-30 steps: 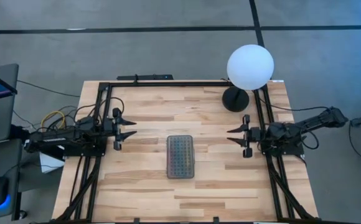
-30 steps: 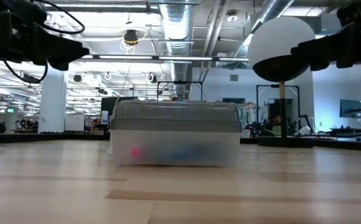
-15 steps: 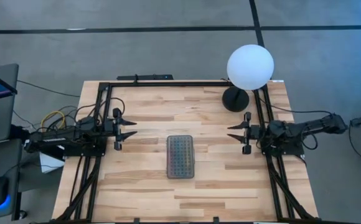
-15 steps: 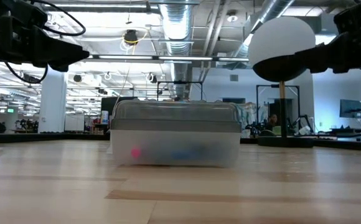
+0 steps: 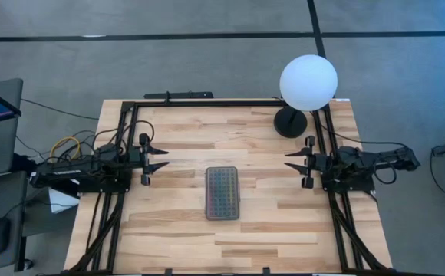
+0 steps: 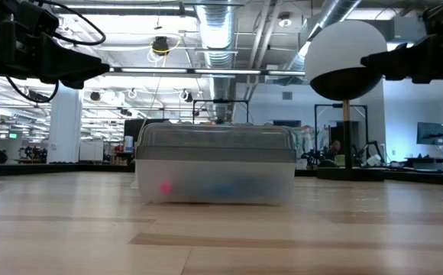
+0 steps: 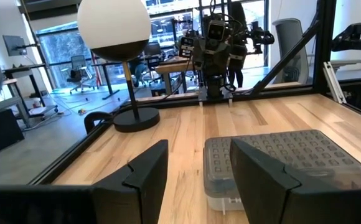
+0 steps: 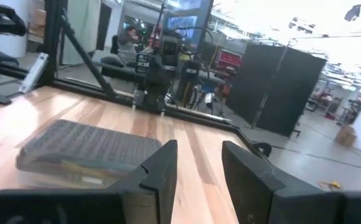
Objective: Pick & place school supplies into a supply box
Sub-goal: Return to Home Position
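The supply box (image 5: 222, 192) lies shut on the middle of the table, its grey gridded lid up. Through its clear wall, school supplies show as pink (image 6: 166, 187) and blue (image 6: 229, 188) blurs inside. My left gripper (image 5: 166, 158) hovers level near the table's left side, pointing at the middle, open and holding nothing. My right gripper (image 5: 288, 162) hovers level near the right side, facing it, open and holding nothing. Both stand well above the table and clear of the box. Each wrist view shows the box ahead, beyond the parted fingers: supply box (image 7: 280, 158), supply box (image 8: 87, 149).
A lamp with a white globe (image 5: 308, 82) stands on a black foot (image 5: 290, 123) at the table's far right corner. A black frame (image 5: 207, 103) runs along the table's far edge and down both sides. Bare wood lies all round the box.
My right arm has folded back toward its base at the table's right edge. Its gripper has drawn slightly away from the box and rolled a little, and stays open. The box and my left gripper have kept still.
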